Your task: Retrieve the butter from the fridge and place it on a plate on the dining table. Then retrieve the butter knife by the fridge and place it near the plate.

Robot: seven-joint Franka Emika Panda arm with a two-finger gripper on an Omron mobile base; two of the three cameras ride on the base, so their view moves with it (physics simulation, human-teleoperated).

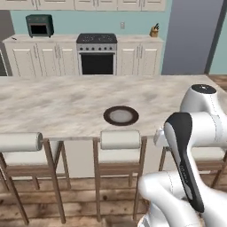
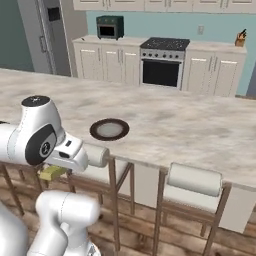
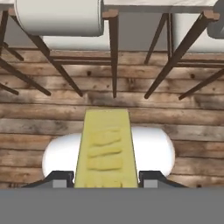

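The butter (image 3: 106,148), a pale-yellow stick, sits clamped between the two dark fingertips of the gripper (image 3: 106,180), which is closed part-way onto its sides; the stick runs lengthwise away from the hand over the wooden floor (image 3: 183,118). In the right base view a yellow end of it (image 2: 52,173) shows beneath the white wrist, low down in front of the stools (image 2: 192,186) and below the level of the table top.

The plate (image 1: 121,115), dark-rimmed with a grey centre, lies on the dining table (image 1: 53,106) close to its near edge, about midway along, in line with one of the cushioned stools. Nothing lies on it.

Beyond the far edge of the table stand cream cabinets (image 1: 40,57), a black oven (image 1: 97,54), a dark toaster oven (image 1: 40,25) on the counter and a knife block (image 1: 154,31). The grey fridge (image 2: 47,35) shows at the upper left of the right base view.
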